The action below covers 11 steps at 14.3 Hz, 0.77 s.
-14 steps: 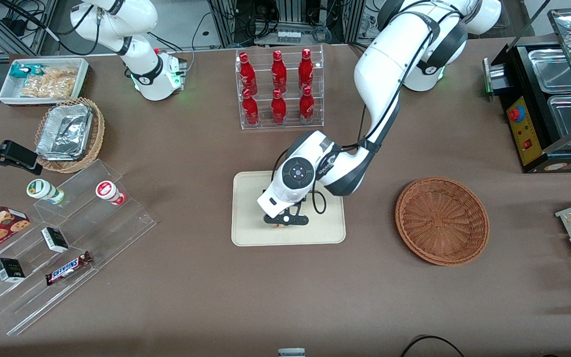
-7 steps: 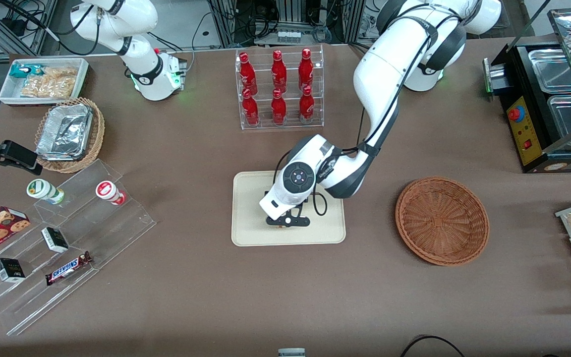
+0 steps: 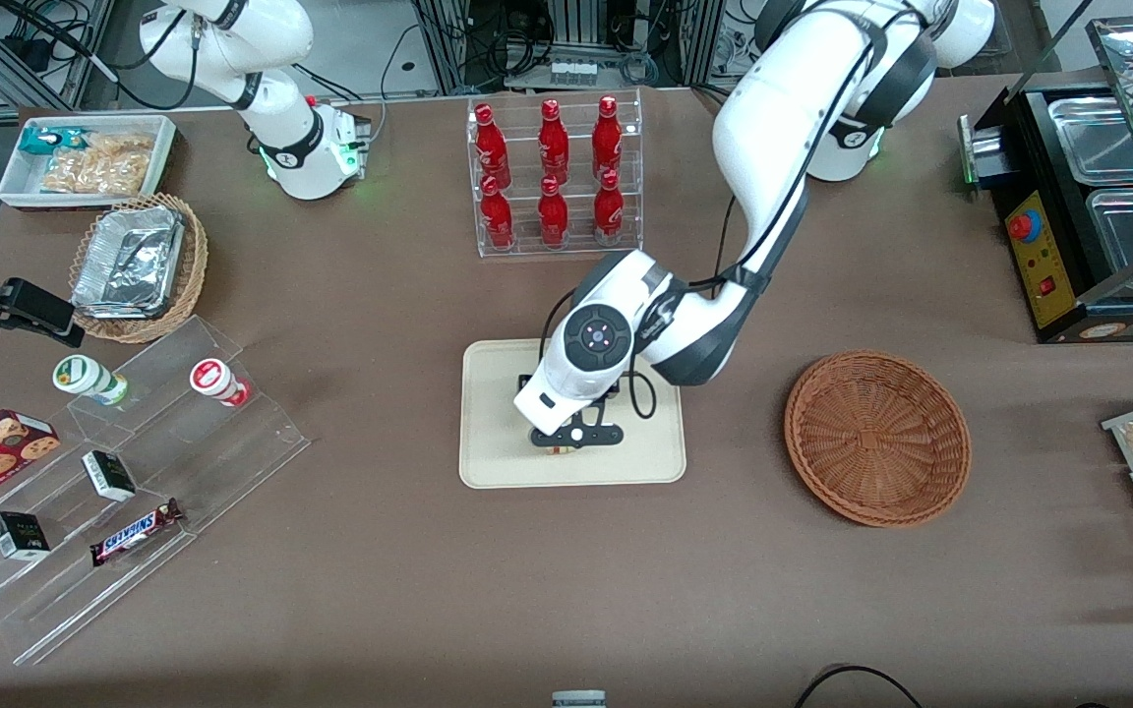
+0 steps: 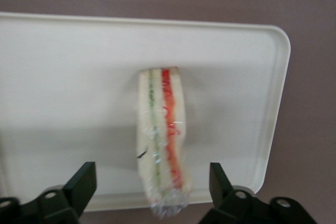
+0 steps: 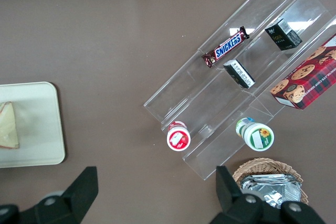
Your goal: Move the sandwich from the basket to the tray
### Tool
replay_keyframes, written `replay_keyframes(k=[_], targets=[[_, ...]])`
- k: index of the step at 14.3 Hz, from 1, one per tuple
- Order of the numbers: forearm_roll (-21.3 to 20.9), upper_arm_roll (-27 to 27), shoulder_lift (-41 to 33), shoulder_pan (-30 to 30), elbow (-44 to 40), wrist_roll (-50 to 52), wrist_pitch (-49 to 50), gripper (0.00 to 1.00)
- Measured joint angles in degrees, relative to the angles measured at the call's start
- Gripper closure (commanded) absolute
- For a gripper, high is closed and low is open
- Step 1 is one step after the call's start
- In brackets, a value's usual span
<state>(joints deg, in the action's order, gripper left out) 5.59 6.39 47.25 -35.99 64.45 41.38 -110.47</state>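
You are looking at the end effector point(image 3: 574, 440) hovering low over the tray point(image 3: 488, 462), with its fingers point(image 4: 81, 182) spread wide and touching nothing. The sandwich point(image 4: 160, 140) is lying on the tray directly beneath the end effector, in the gap between the two fingers and clear of both. Its long axis is running straight out from the end effector, across the line that joins the fingertips, so the flat bread faces are facing the fingers.

The sandwich is showing its cut edge: pale bread, a thin green line and a red-pink filling layer, all under clear wrap that is bunching at the end nearest the end effector. It is sitting near the middle of the tray point(image 4: 52, 56), with that wrapped end lying inside the rim.

The basket point(image 3: 876, 438) is standing well apart from the end effector, toward the working arm's end of the tabletop point(image 3: 429, 590), and it is holding nothing.

You are likely seeing the release finished; lifting straight up should be clearing the sandwich.
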Motion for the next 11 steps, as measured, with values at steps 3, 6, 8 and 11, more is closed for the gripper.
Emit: replay_keyframes(k=[3, 6, 8, 11], targets=[[-1.85, -3.25, -5.27, 1.25, 0.73, -0.02, 6.98, 0.0], [-3.05, -4.56, -10.76, 4.72, 8.05, -2.01, 7.43, 0.0], [-3.52, -5.15, -15.82, 8.33, 14.17, -8.45, 7.45, 0.0], [-3.6, -5.44, -24.7, 14.58, 22.49, -18.27, 7.73, 0.0]])
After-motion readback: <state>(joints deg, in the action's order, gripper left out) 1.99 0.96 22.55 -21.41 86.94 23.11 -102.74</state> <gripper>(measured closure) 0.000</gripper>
